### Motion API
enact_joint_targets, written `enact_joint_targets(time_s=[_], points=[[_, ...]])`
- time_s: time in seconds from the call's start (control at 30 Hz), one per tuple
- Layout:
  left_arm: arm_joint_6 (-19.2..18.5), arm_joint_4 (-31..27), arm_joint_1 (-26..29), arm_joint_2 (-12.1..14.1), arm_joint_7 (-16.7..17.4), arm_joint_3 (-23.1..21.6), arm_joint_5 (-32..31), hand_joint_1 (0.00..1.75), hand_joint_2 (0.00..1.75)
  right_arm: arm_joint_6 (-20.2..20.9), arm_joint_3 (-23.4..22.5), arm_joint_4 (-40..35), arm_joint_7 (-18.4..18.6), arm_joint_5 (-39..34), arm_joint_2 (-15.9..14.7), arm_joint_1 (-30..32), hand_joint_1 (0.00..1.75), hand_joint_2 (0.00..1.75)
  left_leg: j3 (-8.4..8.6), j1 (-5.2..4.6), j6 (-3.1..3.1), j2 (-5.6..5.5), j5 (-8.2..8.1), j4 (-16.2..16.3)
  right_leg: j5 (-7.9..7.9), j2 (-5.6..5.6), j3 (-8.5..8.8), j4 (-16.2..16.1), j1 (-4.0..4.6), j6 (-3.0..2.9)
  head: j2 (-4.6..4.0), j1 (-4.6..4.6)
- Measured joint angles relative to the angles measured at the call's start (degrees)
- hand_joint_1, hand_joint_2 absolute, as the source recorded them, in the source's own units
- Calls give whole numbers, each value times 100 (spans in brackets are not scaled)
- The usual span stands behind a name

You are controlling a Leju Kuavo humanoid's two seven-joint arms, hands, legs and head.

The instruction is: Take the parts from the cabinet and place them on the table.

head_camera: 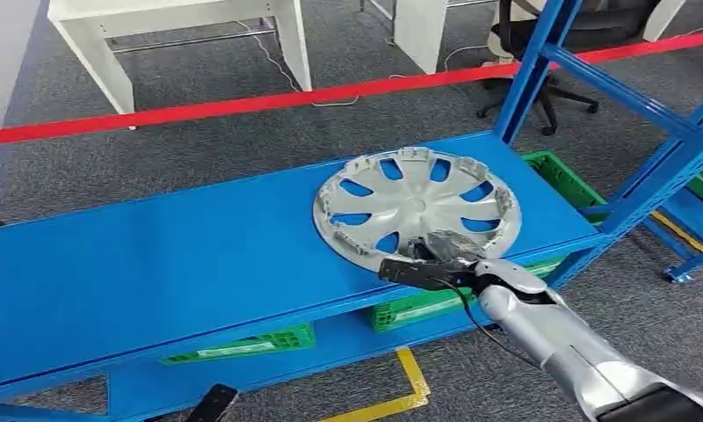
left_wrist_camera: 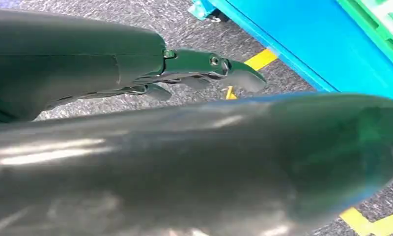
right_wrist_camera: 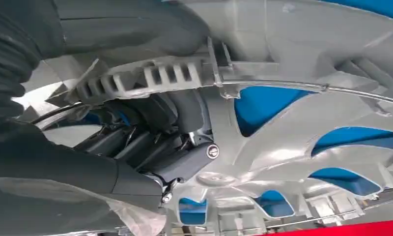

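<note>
- We are reaching in from the lower right of the head view with our right hand (head_camera: 436, 262), whose fingers are meeting the near rim of the silver wheel cover (head_camera: 416, 209) at the front edge of the blue shelf (head_camera: 155, 255).
- In the right wrist view our right hand (right_wrist_camera: 150, 147) is sitting against the ribbed rim of the wheel cover (right_wrist_camera: 293, 128), with dark fingers (right_wrist_camera: 184, 160) curling on the inner side of the rim and the thick thumb on the other side; we are judging this a grip on the rim, though whether it is firm is hard to make out.
- The wheel cover is lying flat, inner side up, right of centre in the head view. It is round, so no long axis matters; the cover is spreading away from the hand toward the upper part of the frame, so any lift would be pivoting from this near edge.
- Our right hand is clearly the nearer one. Our left hand (left_wrist_camera: 204, 73) is hanging over grey carpet beside a low blue shelf (left_wrist_camera: 302, 44), its fingers lying loosely together with nothing in them.
- We are not finding the counter for the drop-off with any certainty; white furniture (head_camera: 181, 35) is cut off at the upper edge, beyond a red tape (head_camera: 242, 105).
- Green crates (head_camera: 418, 308) are partly hidden under the shelf.
</note>
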Motion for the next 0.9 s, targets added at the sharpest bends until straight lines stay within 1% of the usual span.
enact_joint_targets(time_s=[0.03,0.07,0.1,0.13,0.17,0.2,0.23,0.27,0.3,0.33,0.37,0.4,0.43,0.47,0.5,0.53,0.57,0.6,0.63,0.67,0.7,0.73,0.77,0.83,0.87,0.9], points=[[0,0,13,7,0,2,0,0,0,0,9,11,-2,2,2,2,175,175,-193,12,-24,0,-157,428,-2,-1,-3,2,0,-1,0,2],[0,0,31,13,-2,4,0,0,0,-15,26,15,-17,2,2,4,175,175,-279,26,-45,1,-169,619,-3,1,0,3,-3,0,0,-2],[0,0,41,18,-2,9,0,0,0,-51,35,26,-31,0,2,4,175,175,-233,45,-63,1,-33,527,-5,5,6,5,-9,4,0,2],[0,0,41,24,-4,15,0,0,0,-97,35,33,-50,-2,2,8,175,175,-96,66,-76,2,187,222,-7,9,10,10,-17,11,0,0],[-4,0,38,30,-17,35,0,0,0,-181,35,33,-76,-9,2,12,175,175,116,85,-90,2,445,-239,-15,17,16,22,-31,32,0,2],[-7,0,37,35,-26,52,0,0,0,-294,35,18,-98,-9,0,20,175,175,343,106,-109,3,670,-725,-26,23,17,38,-41,64,0,0],[-20,0,33,26,-37,68,0,0,0,-416,33,-20,-103,13,-9,47,175,175,482,106,-126,-3,658,-1022,-41,37,-6,68,-14,119,0,-11],[-37,0,27,26,-63,90,0,0,0,-571,15,-110,-103,61,-61,83,175,175,492,91,-37,-23,624,-1099,-52,54,-48,102,0,160,0,-13],[-55,0,41,26,-94,111,0,0,0,-720,-13,-217,-101,142,-107,139,175,175,459,83,1,-18,630,-1077,-28,53,-60,83,0,201,0,-7],[-59,0,58,33,-127,131,-2,0,0,-854,-48,-371,-94,244,-166,215,175,175,449,64,41,-18,626,-1065,-14,54,-52,62,-13,232,0,-26],[-61,0,69,37,-144,149,-17,0,0,-976,-83,-510,-65,353,-216,311,175,175,446,53,95,-18,640,-1077,-4,47,-42,41,-28,273,0,-13],[-61,0,71,35,-170,162,-37,0,0,-1093,-131,-661,-57,479,-291,418,175,175,449,76,162,-14,682,-1119,-48,44,-109,66,-52,312,0,-22],[-63,0,66,33,-207,177,-44,0,0,-1229,-183,-836,-35,624,-382,521,175,175,436,70,192,-16,690,-1118,-190,37,-192,240,-53,317,0,5],[-72,0,64,33,-229,192,-48,0,0,-1406,-210,-993,-15,785,-422,613,175,175,417,57,234,-17,693,-1117,-422,41,-383,641,-46,318,0,26],[-77,0,66,28,-234,201,-55,0,0,-1515,-229,-1126,-11,864,-475,707,175,175,400,40,244,-15,695,-1113,-658,40,-644,1177,-46,322,0,31],[-79,0,71,28,-234,208,-61,0,0,-1574,-256,-1244,-4,905,-524,794,175,175,389,22,254,-15,690,-1110,-826,41,-883,1653,-41,324,0,31],[-81,0,82,28,-234,214,-61,0,0,-1596,-290,-1348,7,935,-564,873,175,175,388,8,260,-16,687,-1109,-882,40,-1049,1958,-39,321,0,33],[-81,0,91,28,-234,225,-61,0,0,-1598,-310,-1423,9,946,-603,940,175,175,392,-1,267,-17,680,-1109,-791,41,-1089,1967,-36,311,0,28],[-83,0,91,28,-234,234,-61,0,175,-1604,-321,-1498,18,966,-636,987,175,175,397,-5,273,-21,671,-1106,-571,41,-987,1708,-32,291,0,33],[-94,0,87,28,-234,238,-66,0,175,-1622,-349,-1595,28,1048,-671,1024,175,175,405,-5,265,-26,658,-1098,-277,40,-774,1210,-32,264,0,31],[-103,-2,80,26,-236,240,-81,0,175,-1668,-378,-1683,31,1141,-697,1061,175,175,414,-5,249,-27,635,-1084,3,39,-516,634,-32,246,0,33],[-122,-2,80,26,-238,245,-98,0,175,-1732,-407,-1771,33,1255,-719,1091,175,175,408,-5,221,-28,611,-1075,45,39,-376,289,-29,232,0,39],[-157,-2,66,26,-240,251,-103,0,175,-1805,-434,-1864,37,1402,-732,1125,175,175,369,-52,192,-36,595,-1023,-6,47,-246,176,-5,222,0,44],[-229,-2,79,28,-257,280,-103,0,175,-1878,-481,-2039,83,1691,-800,1205,175,175,346,-43,149,-35,620,-1041,-18,55,-300,231,8,192,0,30],[-271,-2,84,31,-286,302,-96,0,175,-1878,-496,-2114,92,1790,-833,1242,175,175,357,-37,133,-35,616,-1048,-26,57,-303,229,9,166,0,26],[-300,-2,83,37,-326,326,-94,0,175,-1875,-505,-2197,94,1851,-859,1264,175,175,354,-37,91,-37,568,-1029,-19,49,-279,194,-33,127,0,28]])
